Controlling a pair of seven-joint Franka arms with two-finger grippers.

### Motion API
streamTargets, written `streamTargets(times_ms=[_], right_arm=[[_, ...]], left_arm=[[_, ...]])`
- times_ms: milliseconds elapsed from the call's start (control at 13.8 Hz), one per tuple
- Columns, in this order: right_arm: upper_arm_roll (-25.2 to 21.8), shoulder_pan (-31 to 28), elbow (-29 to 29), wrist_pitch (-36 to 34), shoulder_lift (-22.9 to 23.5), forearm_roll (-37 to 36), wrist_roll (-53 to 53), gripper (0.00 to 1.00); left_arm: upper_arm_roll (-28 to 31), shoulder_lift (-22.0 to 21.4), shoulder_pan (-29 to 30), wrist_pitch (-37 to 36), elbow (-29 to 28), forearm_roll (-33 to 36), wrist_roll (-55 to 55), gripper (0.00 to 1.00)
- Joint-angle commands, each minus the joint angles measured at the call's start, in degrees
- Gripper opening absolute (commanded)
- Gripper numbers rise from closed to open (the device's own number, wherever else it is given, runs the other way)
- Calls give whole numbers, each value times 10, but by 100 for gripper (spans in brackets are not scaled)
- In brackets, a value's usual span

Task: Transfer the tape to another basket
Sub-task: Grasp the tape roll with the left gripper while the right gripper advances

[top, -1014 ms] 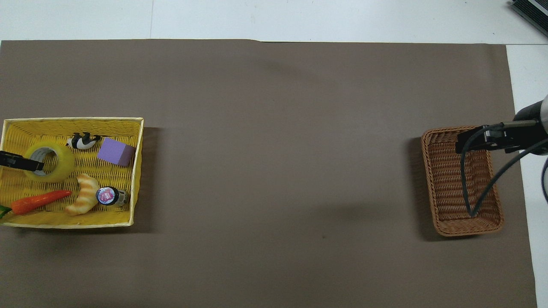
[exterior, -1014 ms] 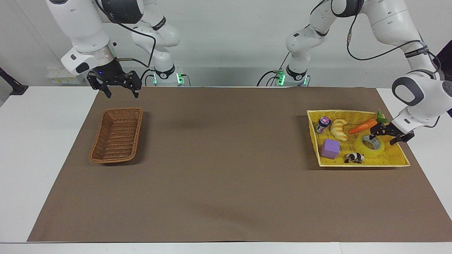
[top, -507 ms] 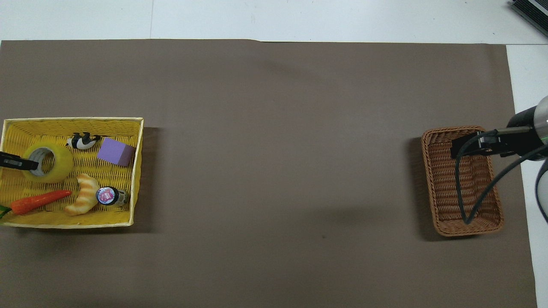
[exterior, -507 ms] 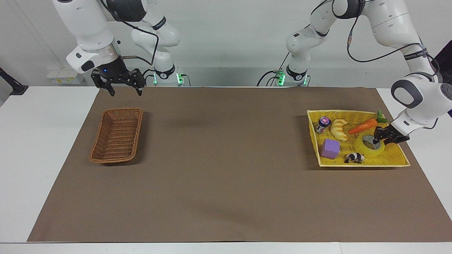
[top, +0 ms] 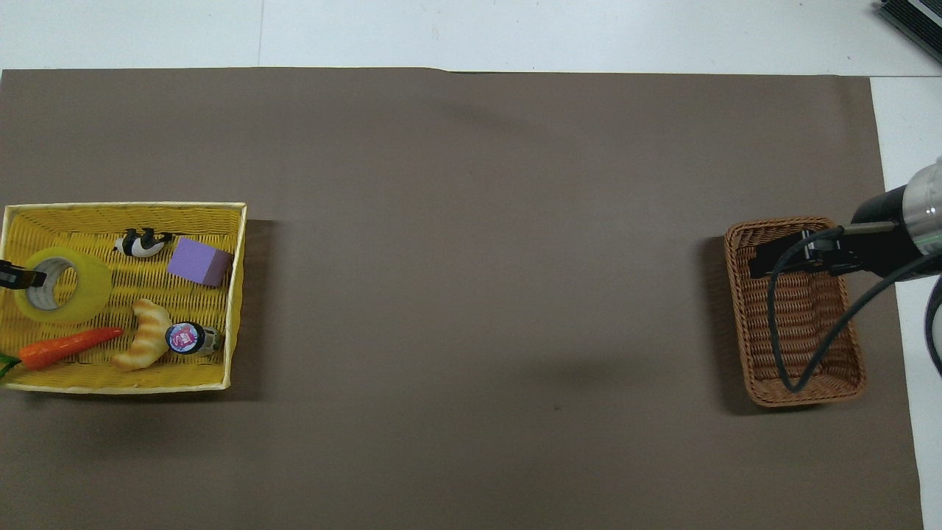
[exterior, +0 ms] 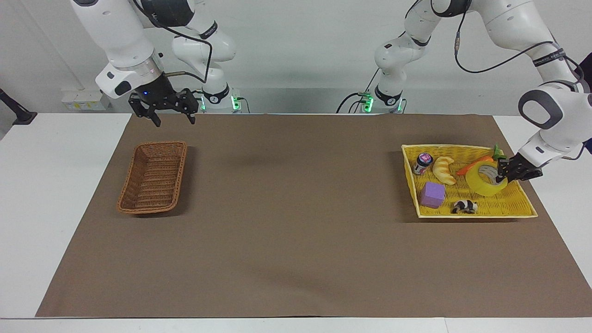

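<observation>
At the right edge of the facing view, the left pincer point(exterior: 502, 175) has gone from spread around the roll's wall to pinched on the tape point(exterior: 484, 181), one finger inside the grey-white core and one outside. A second ago the roll lay flat in the yellow tray point(exterior: 518, 210); now it is still roughly flat but lifted off the weave, over the tray's end toward the left arm, partly covering the carrot point(exterior: 467, 167) in the facing view. Overhead view agrees: tape point(top: 59, 287) has shifted toward the left edge of the frame, core more open to camera.

My read: grasp is done, lift has just begun, carry across the desk point(exterior: 296, 222) is not yet started. Brown basket point(exterior: 153, 177) sits at the left of the facing view, well apart from the tray, nothing in it.

Right pincer point(exterior: 171, 113) has drifted sideways a little, hangs spread wide in the upper left of the facing view, over the mat's edge near the basket, holding nothing, waiting.

Croissant toy, jar, purple block, panda unchanged in tray.
</observation>
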Motion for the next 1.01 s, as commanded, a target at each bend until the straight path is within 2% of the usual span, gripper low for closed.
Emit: streamTargets(times_ms=[0,145,434,579,724,941], right_arm=[[0,-4,-44,18,-22,58,-20,100],[1,0,-67,45,-20,109,-19,100],[1,5,-123,102,-17,203,-20,100],[2,16,-157,140,-15,253,-20,100],[2,26,-186,184,-13,301,-20,100],[1,51,-211,232,-3,336,-16,100]], left_arm=[[4,-45,-44,-67,-15,-9,-9,0],[4,-64,-75,-84,-22,-23,-11,0],[4,-101,-144,-74,-80,-73,-80,0],[5,-116,-186,-64,-107,-103,-135,0],[5,-129,-237,-34,-134,-104,-217,0],[4,-137,-304,-27,-143,-111,-322,0]])
